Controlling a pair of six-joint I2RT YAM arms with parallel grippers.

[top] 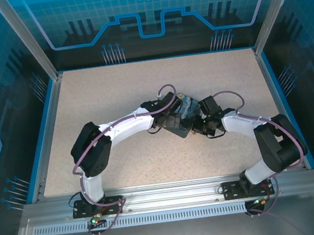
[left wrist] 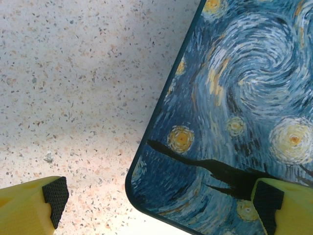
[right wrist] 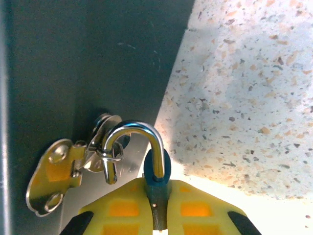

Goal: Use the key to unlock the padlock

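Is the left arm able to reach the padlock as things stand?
Probably not: the padlock hangs on the dark side of the box, clamped in the right gripper, while the open left gripper straddles the lid corner.

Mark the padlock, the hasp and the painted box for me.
padlock (right wrist: 157, 149), right wrist view, right leg of its shackle.
hasp (right wrist: 49, 169), right wrist view, its riveted plate.
painted box (left wrist: 254, 88), left wrist view, swirl on its lid.

Key (right wrist: 155, 211) mostly hidden between jaws

Starry-night-painted flat box (top: 184, 116) on speckled table (top: 114, 94), left gripper (left wrist: 160, 198) at its left edge, small metal padlock (right wrist: 157, 169) through the metal hasp (right wrist: 73, 166) on its side, held in right gripper (right wrist: 157, 215).
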